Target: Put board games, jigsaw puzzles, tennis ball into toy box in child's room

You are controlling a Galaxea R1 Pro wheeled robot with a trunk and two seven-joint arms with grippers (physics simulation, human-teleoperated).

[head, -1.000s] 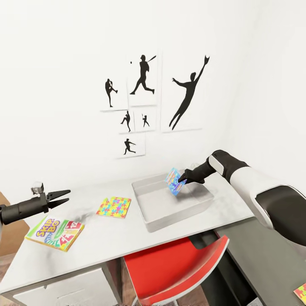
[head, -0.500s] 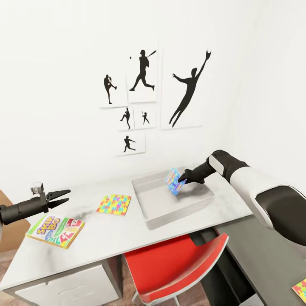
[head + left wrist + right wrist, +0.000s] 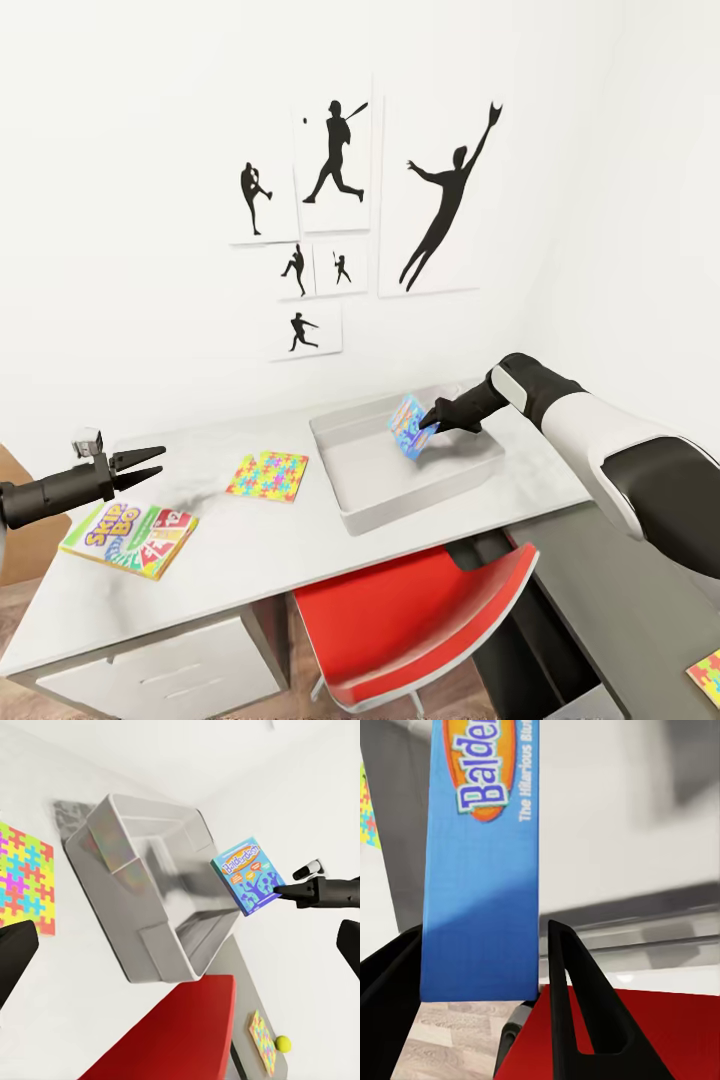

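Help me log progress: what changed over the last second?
Hardly anything but the camera, which tilted so the whole scene shifted. The right gripper still holds the blue board game tilted over the toy box. The left gripper, open, still hovers above the Skip-Bo box; the jigsaw puzzle stayed put.

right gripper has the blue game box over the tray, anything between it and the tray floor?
Nothing visible. The right gripper holds the blue board game on edge over the toy box, whose inside looks bare in the head and left wrist views. The jigsaw puzzle and Skip-Bo box lie on the table, outside it.
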